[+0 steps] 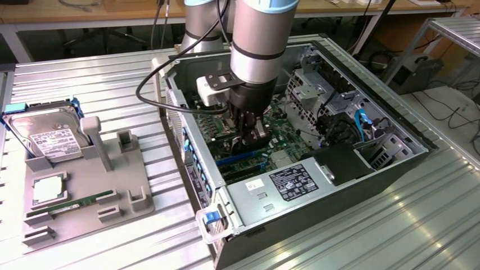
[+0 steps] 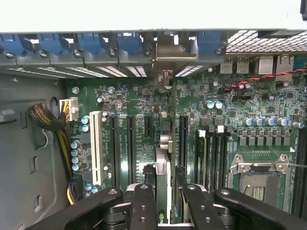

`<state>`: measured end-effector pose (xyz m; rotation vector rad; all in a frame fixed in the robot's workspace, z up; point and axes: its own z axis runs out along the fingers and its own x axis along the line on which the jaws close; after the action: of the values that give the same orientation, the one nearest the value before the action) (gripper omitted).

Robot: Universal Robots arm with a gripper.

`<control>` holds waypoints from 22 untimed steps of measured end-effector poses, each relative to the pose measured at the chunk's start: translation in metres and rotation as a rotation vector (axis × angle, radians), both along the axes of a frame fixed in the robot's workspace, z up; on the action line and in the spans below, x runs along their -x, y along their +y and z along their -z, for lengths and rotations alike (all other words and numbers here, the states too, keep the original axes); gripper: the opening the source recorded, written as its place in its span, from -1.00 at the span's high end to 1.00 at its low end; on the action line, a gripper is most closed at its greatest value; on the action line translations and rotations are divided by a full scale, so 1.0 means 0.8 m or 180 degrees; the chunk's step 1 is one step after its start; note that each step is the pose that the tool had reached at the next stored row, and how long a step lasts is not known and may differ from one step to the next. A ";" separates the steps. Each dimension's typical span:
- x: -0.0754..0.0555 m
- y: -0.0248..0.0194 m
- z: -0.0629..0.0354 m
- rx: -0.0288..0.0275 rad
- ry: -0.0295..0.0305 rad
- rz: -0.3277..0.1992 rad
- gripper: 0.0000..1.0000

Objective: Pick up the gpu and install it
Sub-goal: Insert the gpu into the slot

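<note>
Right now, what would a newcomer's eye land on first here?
The arm reaches into the open case, mid exterior view. In the wrist view the gpu stands on edge at the gripper, over the motherboard. A hard drive sits on a tray at the exterior view's left.

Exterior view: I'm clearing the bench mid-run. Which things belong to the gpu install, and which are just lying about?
In the job: gripper, shut on the gpu; open computer case; motherboard.
Lying about: hard drive, memory stick, square chip, gray holder.
</note>
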<state>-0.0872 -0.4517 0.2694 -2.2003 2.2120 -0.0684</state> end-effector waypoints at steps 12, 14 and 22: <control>0.000 0.0011 0.006 0.0001 0.0000 0.0000 0.47; 0.000 0.0018 0.007 0.0000 0.0000 0.0000 0.47; 0.000 0.0060 0.009 0.0008 0.0002 0.0000 0.47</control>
<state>-0.0872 -0.4469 0.2619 -2.2019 2.2133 -0.0705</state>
